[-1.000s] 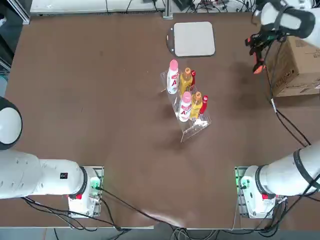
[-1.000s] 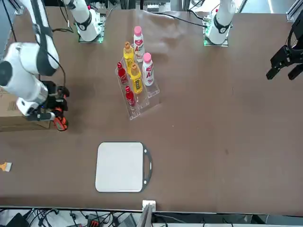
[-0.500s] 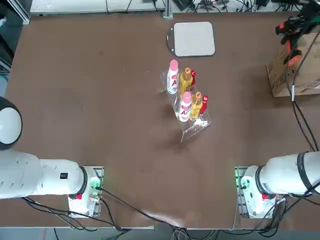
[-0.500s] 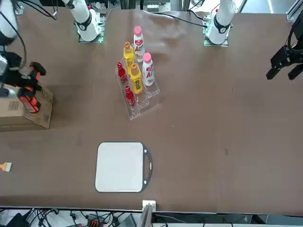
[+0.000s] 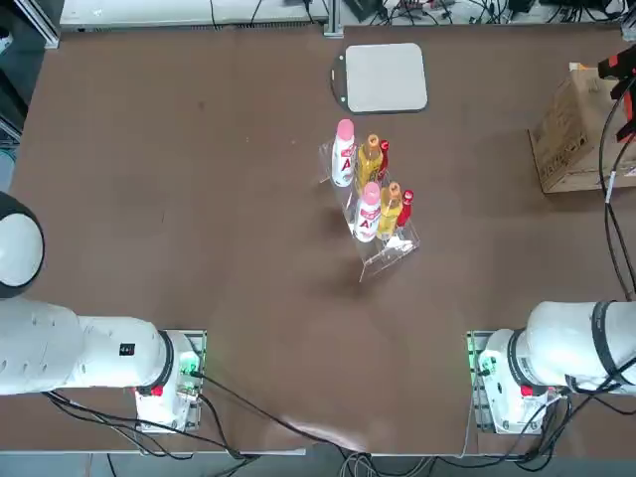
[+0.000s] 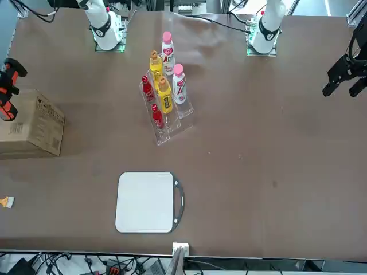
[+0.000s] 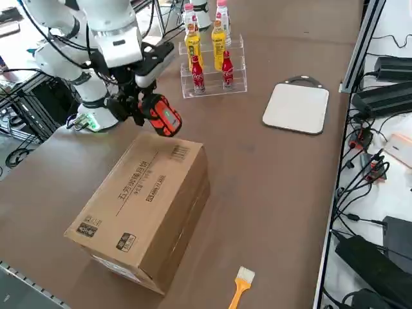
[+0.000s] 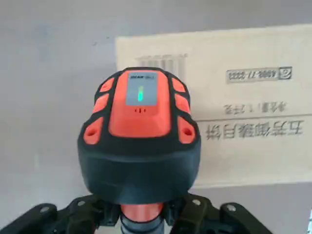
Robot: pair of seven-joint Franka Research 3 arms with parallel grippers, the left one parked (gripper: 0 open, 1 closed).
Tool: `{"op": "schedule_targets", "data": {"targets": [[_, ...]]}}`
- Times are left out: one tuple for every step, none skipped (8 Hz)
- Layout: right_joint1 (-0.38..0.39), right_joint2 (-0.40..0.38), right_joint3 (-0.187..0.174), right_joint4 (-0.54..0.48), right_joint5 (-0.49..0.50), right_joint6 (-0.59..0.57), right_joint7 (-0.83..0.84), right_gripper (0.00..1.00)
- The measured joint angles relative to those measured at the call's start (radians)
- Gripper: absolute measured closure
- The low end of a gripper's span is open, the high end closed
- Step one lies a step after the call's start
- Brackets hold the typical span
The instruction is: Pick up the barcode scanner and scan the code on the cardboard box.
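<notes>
My right gripper [image 7: 137, 103] is shut on the barcode scanner [image 7: 161, 114], which hangs in the air just above the near end of the cardboard box [image 7: 145, 206]. In the right wrist view the scanner's orange-and-black head [image 8: 139, 136] fills the middle, a green light shows on it, and it points down at the box [image 8: 243, 122]. It covers part of a printed barcode [image 8: 161, 60] on the box's top. The front view shows the scanner [image 6: 6, 106] at the picture's edge, over the box [image 6: 31, 123]. The box [image 5: 576, 134] lies at the table's far right.
A clear rack of red-capped and yellow bottles [image 5: 370, 194] stands mid-table. A flat grey square pad [image 5: 386, 77] lies at the far edge. A small brush [image 7: 239, 286] lies beyond the box near the table's edge. Cables and power bricks [image 7: 380, 96] line the far side.
The right arm has carried the scanner from beside the box's inner side up and rightward over the box, almost out of the top view. The box has not moved.
</notes>
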Motion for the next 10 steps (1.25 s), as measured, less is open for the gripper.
{"op": "schedule_targets", "data": {"targets": [[-0.009,0.030,0.000,0.003,-0.001,0.037,-0.028,0.57],[-0.012,0.066,0.001,0.020,-0.002,0.061,-0.052,0.57],[-0.012,0.103,0.002,0.052,-0.002,0.064,-0.063,0.57],[-0.012,0.130,0.004,0.077,-0.002,0.064,-0.065,0.57],[-0.012,0.144,0.006,0.088,-0.001,0.064,-0.065,0.57],[-0.012,0.148,0.006,0.092,-0.001,0.064,-0.065,0.57],[-0.012,0.149,0.007,0.093,-0.001,0.064,-0.065,0.57],[-0.012,0.149,0.009,0.094,0.000,0.063,-0.065,0.57],[-0.010,0.149,0.011,0.094,0.002,0.059,-0.065,0.57],[-0.010,0.149,0.013,0.094,0.005,0.049,-0.065,0.57]]}}
